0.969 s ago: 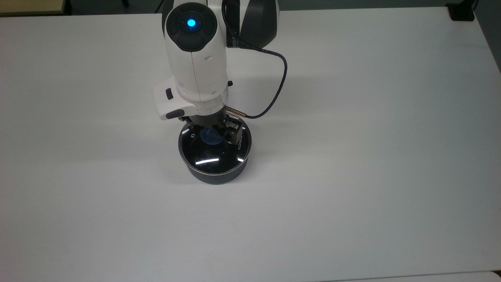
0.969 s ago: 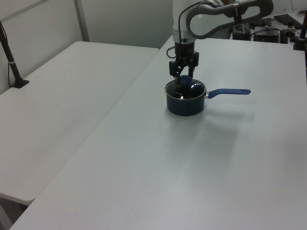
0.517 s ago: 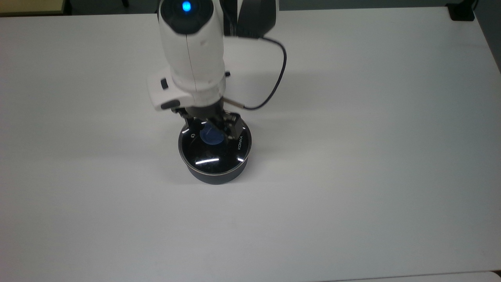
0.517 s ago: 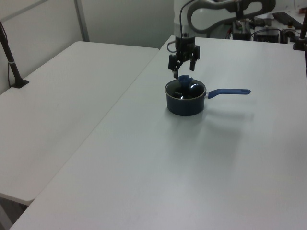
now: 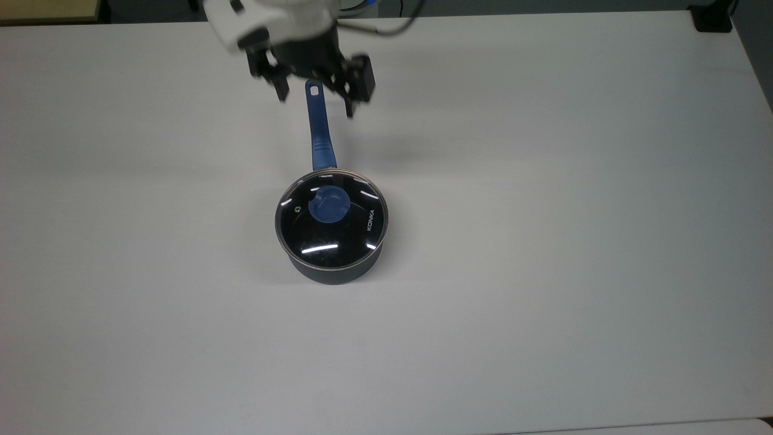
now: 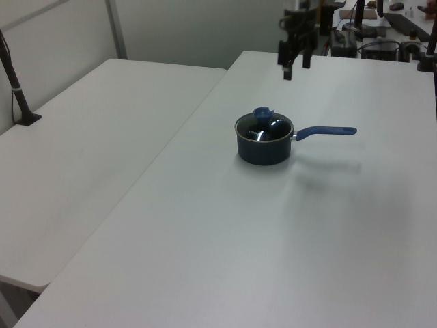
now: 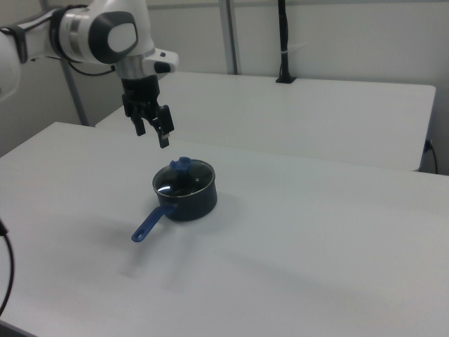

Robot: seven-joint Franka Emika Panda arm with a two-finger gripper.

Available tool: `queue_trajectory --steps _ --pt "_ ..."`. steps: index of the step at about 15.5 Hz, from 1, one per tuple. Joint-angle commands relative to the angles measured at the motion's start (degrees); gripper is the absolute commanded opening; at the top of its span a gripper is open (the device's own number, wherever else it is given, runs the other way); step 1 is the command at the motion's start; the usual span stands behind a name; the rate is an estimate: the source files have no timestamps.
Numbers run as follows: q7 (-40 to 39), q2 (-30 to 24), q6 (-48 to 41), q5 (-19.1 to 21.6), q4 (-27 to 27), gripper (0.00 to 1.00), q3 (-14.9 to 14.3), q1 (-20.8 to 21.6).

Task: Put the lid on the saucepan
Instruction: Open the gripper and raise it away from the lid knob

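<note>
Gripper: the gripper [image 5: 315, 99] hangs in the air with its two fingers spread apart and nothing between them; it touches nothing. In the right view it [image 7: 152, 133] sits above the pot and off to the right view's left; in the left view it [image 6: 295, 63] is up high, well apart from the pot.

Fingers: one dark fingertip [image 5: 349, 107] shows at the top view's right of the handle's end, the other at its left, with the handle seen in the gap below them.

Lid: the lid [image 5: 331, 222] lies flat on top of the saucepan, its steel rim sitting round the pot's mouth. The blue knob [image 5: 328, 205] stands at its centre, and white lettering runs along the glass at the top view's right.

Saucepan: the saucepan [image 6: 262, 149] stands upright near the middle of the white table [image 5: 574, 241], dark-walled and covered by the lid.

Handle: the long blue handle [image 5: 317, 130] points toward the top view's upper edge, with a hole at its end; in the left view it [image 6: 328, 130] points to the left view's right.

Contents: the inside looks dark through the glass; I cannot tell what, if anything, is in it.
</note>
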Motion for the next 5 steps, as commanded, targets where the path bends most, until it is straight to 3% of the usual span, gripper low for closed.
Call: queue_trajectory --steps 1,5 --pt "-1.7 -7.8 0.0 -0.7 -8.2 1.00 2.6 -3.9" --pt "-1.6 -8.0 -2.0 -0.8 -8.1 1.00 2.5 -3.4"
